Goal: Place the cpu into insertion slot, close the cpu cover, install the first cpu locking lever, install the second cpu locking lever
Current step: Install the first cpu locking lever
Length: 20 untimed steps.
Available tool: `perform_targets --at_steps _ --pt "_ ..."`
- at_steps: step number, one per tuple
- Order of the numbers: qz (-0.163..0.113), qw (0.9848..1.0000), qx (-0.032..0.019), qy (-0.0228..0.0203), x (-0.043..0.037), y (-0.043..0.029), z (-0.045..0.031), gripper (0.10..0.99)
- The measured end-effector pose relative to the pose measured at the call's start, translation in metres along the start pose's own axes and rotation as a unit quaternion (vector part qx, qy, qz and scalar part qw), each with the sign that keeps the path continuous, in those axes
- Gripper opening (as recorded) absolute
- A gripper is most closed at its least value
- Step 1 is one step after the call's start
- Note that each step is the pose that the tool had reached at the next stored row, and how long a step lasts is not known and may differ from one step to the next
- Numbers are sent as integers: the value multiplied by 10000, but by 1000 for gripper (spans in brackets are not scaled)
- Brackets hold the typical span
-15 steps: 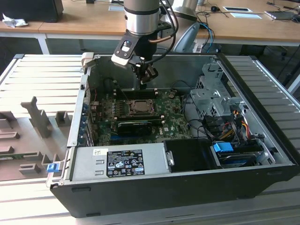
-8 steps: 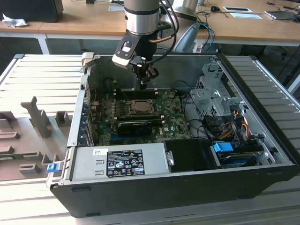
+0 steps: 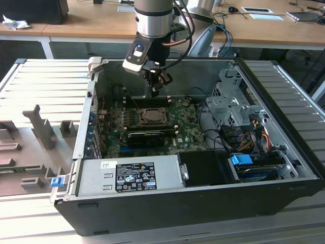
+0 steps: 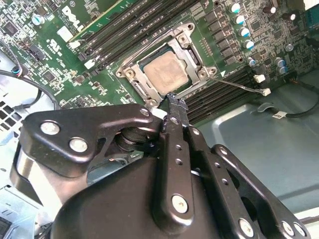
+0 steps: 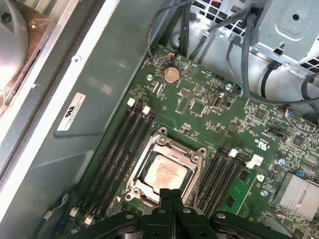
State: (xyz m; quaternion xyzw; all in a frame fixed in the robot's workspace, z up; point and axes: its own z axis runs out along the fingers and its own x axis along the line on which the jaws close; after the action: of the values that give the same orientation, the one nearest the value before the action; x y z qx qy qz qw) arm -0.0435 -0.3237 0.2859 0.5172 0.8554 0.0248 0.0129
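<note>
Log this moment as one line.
end effector: shut, empty, over cpu | cpu: seated | cpu cover: down around cpu

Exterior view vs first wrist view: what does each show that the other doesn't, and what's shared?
Exterior view: the arm, the labelled power supply and a blue clip beside the case. First wrist view: a white sticker on its inner wall and a coin cell. Both: the shut gripper near the cpu, with the cpu cover down around it.
</note>
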Motion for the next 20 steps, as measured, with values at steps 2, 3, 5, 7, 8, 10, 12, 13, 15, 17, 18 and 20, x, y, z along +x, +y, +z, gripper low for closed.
perform_targets --at_steps 2,3,5,7,8,10,12,13,15,17,18,20 --pt "-40 10000 0 2 0 0 0 106" --pt "-78 10000 1 5 0 0 0 106" --pt "-148 9999 1 8 0 0 0 106" --pt "-201 9998 1 12 0 0 0 106" --pt "-218 9998 1 13 0 0 0 106" --pt "-269 9996 2 15 0 0 0 106" --pt "-365 9993 2 21 0 0 0 106" --pt "-413 9991 3 23 0 0 0 106" --pt "-626 9980 4 35 0 0 0 106" --pt "-768 9970 4 43 0 0 0 106" --pt "-813 9967 4 45 0 0 0 106" --pt "-970 9953 6 53 0 0 0 106"
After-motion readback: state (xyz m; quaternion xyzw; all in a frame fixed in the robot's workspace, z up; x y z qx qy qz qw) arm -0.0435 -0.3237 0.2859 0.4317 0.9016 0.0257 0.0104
